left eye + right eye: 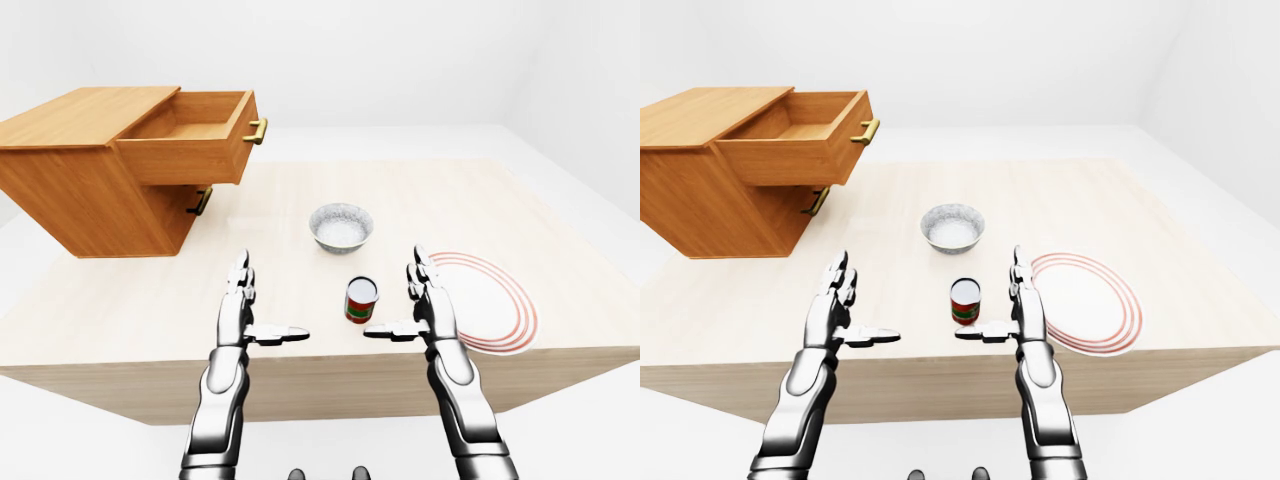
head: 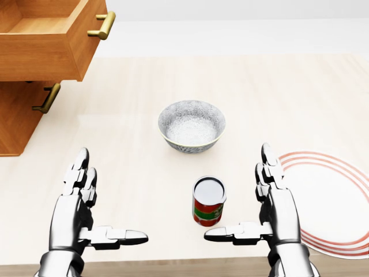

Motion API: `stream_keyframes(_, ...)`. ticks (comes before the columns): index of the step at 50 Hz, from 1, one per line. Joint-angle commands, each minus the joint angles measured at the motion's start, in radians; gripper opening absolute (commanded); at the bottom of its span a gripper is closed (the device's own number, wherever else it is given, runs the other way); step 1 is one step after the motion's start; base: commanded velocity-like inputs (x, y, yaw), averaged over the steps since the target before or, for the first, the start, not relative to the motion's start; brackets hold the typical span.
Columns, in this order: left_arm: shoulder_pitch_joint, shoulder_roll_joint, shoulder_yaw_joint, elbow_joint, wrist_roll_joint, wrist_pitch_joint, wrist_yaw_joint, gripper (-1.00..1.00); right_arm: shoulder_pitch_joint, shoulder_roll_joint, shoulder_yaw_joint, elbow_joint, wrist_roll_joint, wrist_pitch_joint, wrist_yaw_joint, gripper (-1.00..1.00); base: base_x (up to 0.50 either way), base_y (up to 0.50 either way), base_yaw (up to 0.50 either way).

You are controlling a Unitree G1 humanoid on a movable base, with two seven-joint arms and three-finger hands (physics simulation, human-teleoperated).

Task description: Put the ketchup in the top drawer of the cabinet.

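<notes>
Both hands hover over the table [image 2: 323, 86] with fingers spread, gripping nothing. The ketchup can [image 2: 208, 201] stands upright just left of the right hand [image 2: 275, 205], well apart from the left hand [image 2: 81, 205]. Beyond the fingertips sit a bowl [image 2: 191, 126] and, far left, the cabinet [image 1: 70, 190] with its top drawer [image 1: 195, 135] pulled open.

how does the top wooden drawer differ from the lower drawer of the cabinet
The top wooden drawer is pulled out, its inside showing; the lower drawer is pushed in. The top drawer's brass handle stands clear, the lower drawer's handle lies shaded beneath it. Both share the same wood.
</notes>
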State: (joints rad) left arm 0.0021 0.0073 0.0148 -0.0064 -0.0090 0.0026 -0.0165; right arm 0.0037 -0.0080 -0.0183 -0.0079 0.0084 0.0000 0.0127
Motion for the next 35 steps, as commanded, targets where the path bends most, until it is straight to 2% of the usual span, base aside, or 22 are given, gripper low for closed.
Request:
stream_keyframes(1,0.015,0.012,0.025,-0.044,-0.023,0.022,-0.034,1.0,0.019,-0.01,-0.029,-0.042,0.016,0.008,0.015,1.0,0.0,0.0,0.0)
stream_keyframes(8,0.044,0.009,0.025,-0.117,-0.034,0.053,-0.044,1.0,0.061,-0.006,-0.027,-0.157,0.016,0.052,0.013,1.0,0.0,0.0,0.0)
stream_keyframes(12,0.096,0.007,0.019,-0.236,-0.044,0.085,-0.056,1.0,0.091,0.0,-0.024,-0.251,0.028,0.082,0.013,1.0,0.0,0.0,0.0)
stream_keyframes(19,0.176,0.005,0.05,-0.456,-0.09,0.085,-0.09,1.0,0.162,0.007,-0.012,-0.434,0.021,0.087,0.01,1.0,0.0,0.0,0.0)
stream_keyframes(26,0.194,0.0,0.096,-0.558,-0.12,0.085,-0.111,1.0,0.232,0.02,-0.025,-0.642,0.066,0.087,0.012,1.0,0.0,0.0,0.0)
stream_keyframes(31,0.236,-0.012,0.147,-0.692,-0.168,0.085,-0.141,1.0,0.282,0.03,-0.037,-0.788,0.071,0.087,0.005,1.0,0.0,0.0,0.0)
stream_keyframes(35,0.271,-0.03,0.214,-0.817,-0.223,0.085,-0.174,1.0,0.314,0.04,-0.036,-0.875,0.063,0.087,0.005,1.0,0.0,0.0,0.0)
